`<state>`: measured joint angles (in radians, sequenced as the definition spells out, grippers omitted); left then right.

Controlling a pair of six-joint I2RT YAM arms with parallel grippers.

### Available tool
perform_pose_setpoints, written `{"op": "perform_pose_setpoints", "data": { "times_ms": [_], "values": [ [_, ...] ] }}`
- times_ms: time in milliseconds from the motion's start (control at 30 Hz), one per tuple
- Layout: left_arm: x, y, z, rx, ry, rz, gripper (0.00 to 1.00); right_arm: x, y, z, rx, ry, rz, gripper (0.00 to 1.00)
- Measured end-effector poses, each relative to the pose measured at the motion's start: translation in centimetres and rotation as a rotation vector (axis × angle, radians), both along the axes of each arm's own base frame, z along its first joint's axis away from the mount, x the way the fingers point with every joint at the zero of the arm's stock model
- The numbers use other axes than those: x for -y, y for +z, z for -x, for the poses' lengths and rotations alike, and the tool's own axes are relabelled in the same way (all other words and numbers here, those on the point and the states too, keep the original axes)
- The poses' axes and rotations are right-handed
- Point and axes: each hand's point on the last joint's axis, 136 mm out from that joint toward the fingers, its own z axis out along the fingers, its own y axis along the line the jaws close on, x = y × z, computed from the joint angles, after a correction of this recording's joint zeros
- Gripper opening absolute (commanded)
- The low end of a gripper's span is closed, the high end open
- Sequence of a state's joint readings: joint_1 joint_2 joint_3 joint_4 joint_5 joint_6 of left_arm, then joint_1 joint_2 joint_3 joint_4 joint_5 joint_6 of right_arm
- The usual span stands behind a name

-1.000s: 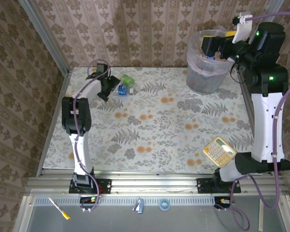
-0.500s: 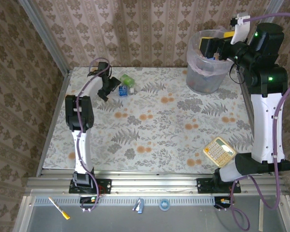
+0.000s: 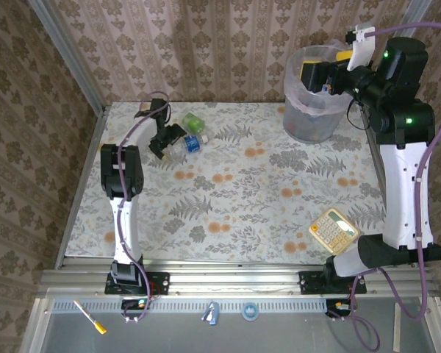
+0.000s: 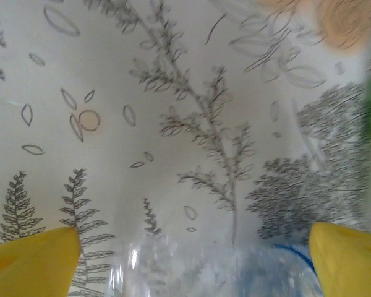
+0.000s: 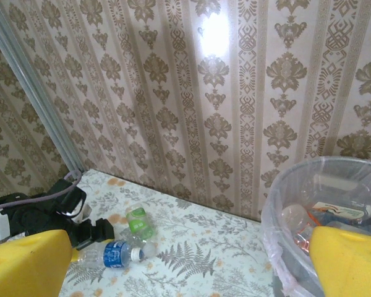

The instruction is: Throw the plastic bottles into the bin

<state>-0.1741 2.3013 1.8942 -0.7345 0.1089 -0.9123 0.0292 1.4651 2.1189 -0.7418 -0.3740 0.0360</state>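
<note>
While my left pincer [image 4: 193, 250] hangs low over the table [image 3: 242, 198] near its far left corner, its yellow fingertips [image 4: 31, 263] are spread wide and grip nothing. A clear bottle [image 3: 192, 144] with a blue label lies on the cloth between them, with a gap at one side only. I judge the spread is there to straddle the bottle before closing. A green bottle [image 3: 193, 120] lies just beyond it, nearer the far edge.

My right pincer [image 3: 320, 72] is raised over the mouth of the bin [image 3: 312, 121], which stands at the far right corner. Its fingers are spread fully and hold nothing, a pose that suits letting something drop. A beige calculator [image 3: 334, 229] lies near the near right corner, no part of the job.

The left wrist camera gives me the gap beside the clear bottle, too small to read from overhead. The right wrist camera looks across the table at both loose bottles beside the left arm, and shows the bottles in the bin [image 5: 324, 210] inside its thin bag [image 5: 278, 247]. The overhead camera places everything against the corners.
</note>
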Motion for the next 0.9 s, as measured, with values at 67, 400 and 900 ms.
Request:
{"op": "perform_pose_setpoints", "data": {
  "times_ms": [67,400,900],
  "values": [
    [0.0,-0.1,0.2,0.003,-0.024,-0.006,0.94,0.0,0.0,0.0,0.001,0.001,0.002,1.0],
    [0.9,0.5,4.4,-0.015,-0.167,-0.033,0.94,0.0,-0.4,0.3,-0.008,0.002,0.004,1.0],
    [6.6,8.0,5.3,0.23,-0.57,-0.208,1.0,-0.4,-0.7,0.6,-0.014,0.024,0.0,1.0]
  ]
}}
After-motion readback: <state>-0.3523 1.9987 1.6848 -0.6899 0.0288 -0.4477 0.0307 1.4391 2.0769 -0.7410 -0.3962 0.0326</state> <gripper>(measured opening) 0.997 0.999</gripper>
